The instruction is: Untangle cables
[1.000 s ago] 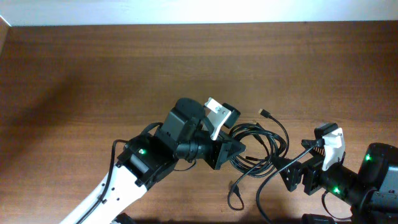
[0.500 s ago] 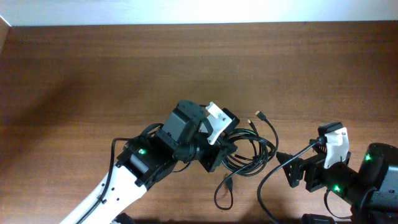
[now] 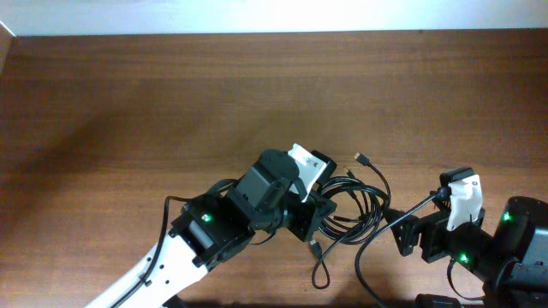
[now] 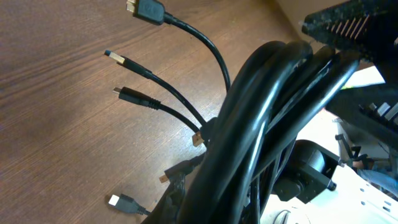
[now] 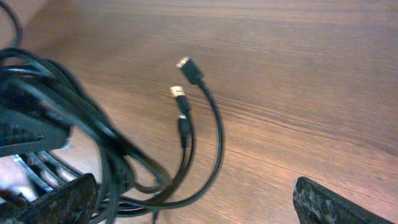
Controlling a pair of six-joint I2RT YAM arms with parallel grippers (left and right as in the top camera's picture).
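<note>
The cables point(image 3: 364, 205) are a tangle of thin black loops right of centre, with plug ends pointing up point(image 3: 361, 158) and down point(image 3: 315, 250). My left gripper point(image 3: 313, 219) is shut on the left side of the bundle. In the left wrist view the thick bundle point(image 4: 261, 118) runs up from my jaws and several plugs point(image 4: 124, 94) fan out over the wood. My right gripper point(image 3: 401, 229) is open just right of the tangle. In the right wrist view its fingers point(image 5: 196, 205) are wide apart, with cable loops point(image 5: 124, 162) by the left finger and plugs point(image 5: 180, 93) ahead.
A thicker black wire point(image 3: 377, 248) curves from the right arm down to the front edge. The brown wooden table point(image 3: 171, 103) stretches far to the left and back. The white wall edge point(image 3: 274, 17) runs along the rear.
My left gripper dragged the bundle left, then swung back right with it. The loops and loose ends shifted along. My right gripper backed slightly to the right.
</note>
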